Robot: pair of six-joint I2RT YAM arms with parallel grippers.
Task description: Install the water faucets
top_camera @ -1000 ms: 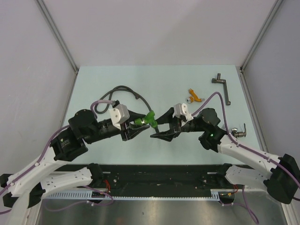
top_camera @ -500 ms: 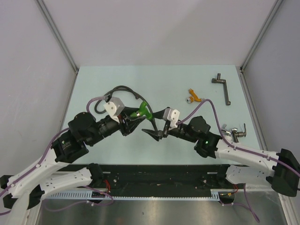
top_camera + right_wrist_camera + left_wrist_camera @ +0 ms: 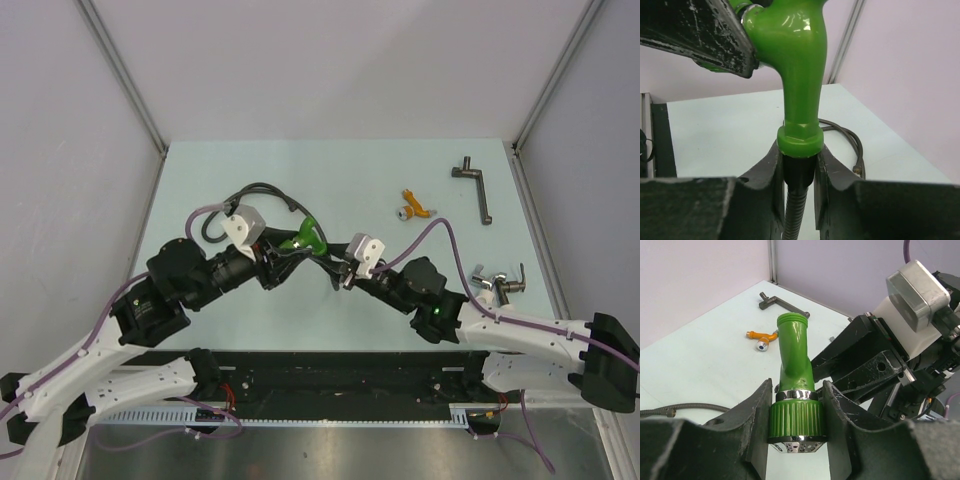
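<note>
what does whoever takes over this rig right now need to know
Left gripper: jaws shut on the green faucet at its ribbed collar.
Right gripper: jaws shut on the hose end, butted against that faucet's hex nut.
Orange faucet: lying loose on the table, beyond both arms.
Done: green faucet and hose end meet; whether they are threaded cannot be told.
Left: tighten that joint, then fit the orange faucet.
</note>
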